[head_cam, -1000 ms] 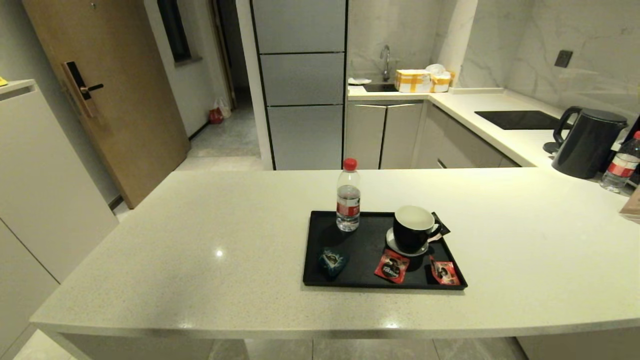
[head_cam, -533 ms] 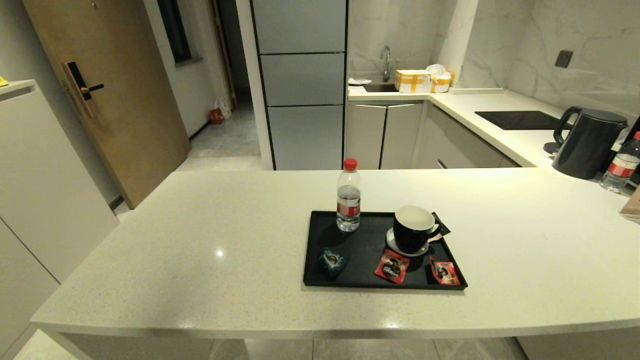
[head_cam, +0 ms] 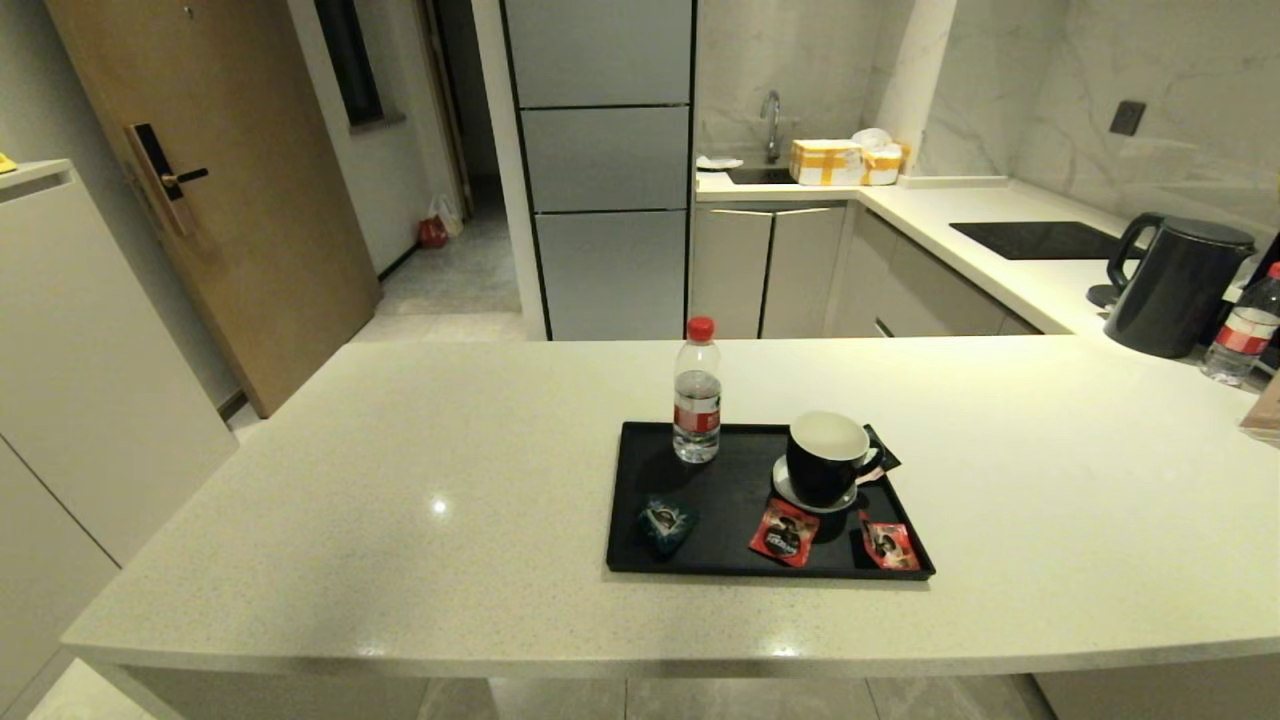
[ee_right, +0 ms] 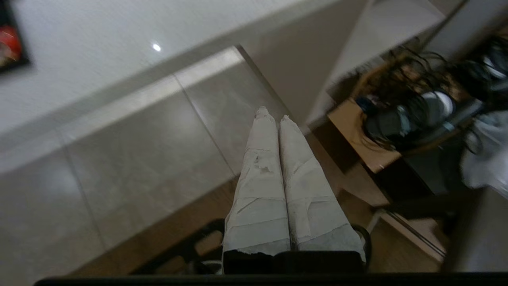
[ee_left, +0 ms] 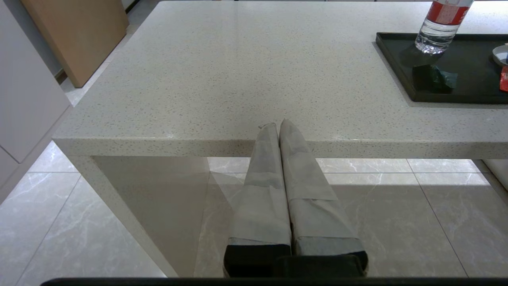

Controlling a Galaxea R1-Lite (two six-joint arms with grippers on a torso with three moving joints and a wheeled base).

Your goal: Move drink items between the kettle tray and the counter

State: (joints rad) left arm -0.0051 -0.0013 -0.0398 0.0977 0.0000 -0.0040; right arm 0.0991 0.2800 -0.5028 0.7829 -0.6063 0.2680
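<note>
The matte black kettle tray (head_cam: 730, 495) lies on the off-white speckled counter (head_cam: 400, 480). A glossy black mug (head_cam: 828, 459) with a white inside stands on a small saucer at the tray's right. A dark teal sachet (head_cam: 665, 522) lies at the tray's front left, also seen in the left wrist view as the sachet (ee_left: 434, 77). Neither arm shows in the head view. My left gripper (ee_left: 278, 124) is shut and empty, above counter height, left of the tray. My right gripper (ee_right: 274, 114) is shut and empty, above counter height, over the floor.
A clear red-capped water bottle (head_cam: 697, 405) stands at the tray's back left. Two red sachets (head_cam: 784, 532) lie along its front edge. A black kettle (head_cam: 1175, 285), a second bottle (head_cam: 1243, 328) and a black cooktop (head_cam: 1040, 240) sit at the far right. Cluttered furniture (ee_right: 401, 123) stands near the right gripper.
</note>
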